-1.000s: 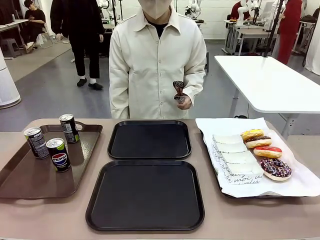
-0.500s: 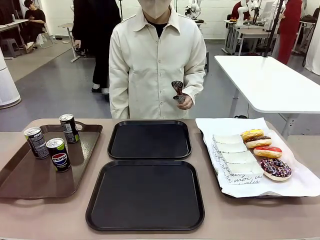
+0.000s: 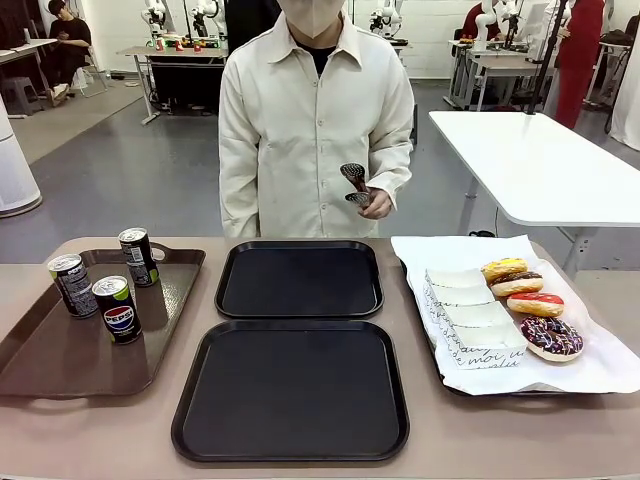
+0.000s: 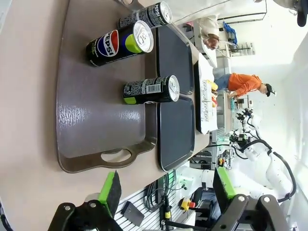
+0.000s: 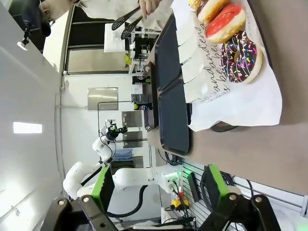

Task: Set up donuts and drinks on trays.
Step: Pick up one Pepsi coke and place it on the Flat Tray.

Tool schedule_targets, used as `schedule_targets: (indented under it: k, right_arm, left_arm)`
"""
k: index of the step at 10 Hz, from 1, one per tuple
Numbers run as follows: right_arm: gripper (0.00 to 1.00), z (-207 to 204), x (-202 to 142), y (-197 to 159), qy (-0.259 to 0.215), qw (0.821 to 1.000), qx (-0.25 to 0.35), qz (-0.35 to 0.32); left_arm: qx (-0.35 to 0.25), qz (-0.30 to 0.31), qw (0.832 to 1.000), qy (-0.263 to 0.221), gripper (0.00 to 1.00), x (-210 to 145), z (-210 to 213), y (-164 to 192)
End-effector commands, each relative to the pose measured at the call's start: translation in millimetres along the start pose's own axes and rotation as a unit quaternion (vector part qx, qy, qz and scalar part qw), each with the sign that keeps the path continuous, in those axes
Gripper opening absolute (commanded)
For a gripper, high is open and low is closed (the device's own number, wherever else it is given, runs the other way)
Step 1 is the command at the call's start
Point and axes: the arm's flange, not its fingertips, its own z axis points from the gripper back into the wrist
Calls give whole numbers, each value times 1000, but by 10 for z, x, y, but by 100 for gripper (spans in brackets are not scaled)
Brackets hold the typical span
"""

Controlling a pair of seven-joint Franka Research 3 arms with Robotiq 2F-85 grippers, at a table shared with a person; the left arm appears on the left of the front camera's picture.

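Observation:
Two black trays lie bare mid-table, the far one (image 3: 299, 279) and the near one (image 3: 291, 390). Three black soda cans (image 3: 117, 309) stand on a brown tray (image 3: 60, 360) at the left. Several donuts (image 3: 551, 337) and white paper boats (image 3: 470, 320) sit on a paper-lined tray at the right. My left gripper (image 4: 166, 185) hangs open beyond the brown tray's handle end, well short of the cans (image 4: 151, 90). Open too, my right gripper (image 5: 159, 179) hovers off the table's edge, away from the sprinkled donut (image 5: 239, 57) and red-iced donut (image 5: 225, 23).
A person in a cream jacket (image 3: 315, 130) stands at the far side, holding dark tongs (image 3: 355, 185) in one hand above the table's far edge. A white table (image 3: 540, 160) stands behind at the right. Bare tabletop runs along the front edge (image 3: 100, 440).
The person's hand with the tongs has dipped slightly and the tongs have parted. A passer-by behind has walked out of sight. Nothing on the table has moved.

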Motion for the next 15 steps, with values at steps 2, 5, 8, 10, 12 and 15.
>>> schedule_targets:
  k: [2,5,8,10,12,15]
  right_arm:
    - [100,-22,6,-6,3,1000,4,7]
    - [100,-22,6,-6,3,1000,4,7]
    - [100,-22,6,-6,3,1000,4,7]
    - [100,-22,6,-6,3,1000,4,7]
    - [100,-22,6,-6,3,1000,4,7]
    - [100,-22,6,-6,3,1000,4,7]
  left_arm:
    - [-6,-1,1000,-3,100,-16,3,-3]
    - [-6,-1,1000,-3,100,-16,3,-3]
    - [-6,-1,1000,-3,100,-16,3,-3]
    - [-6,-1,1000,-3,100,-16,3,-3]
    - [-6,-1,1000,-3,100,-16,3,-3]
    - [33,0,999,-4,100,79,-12,-250]
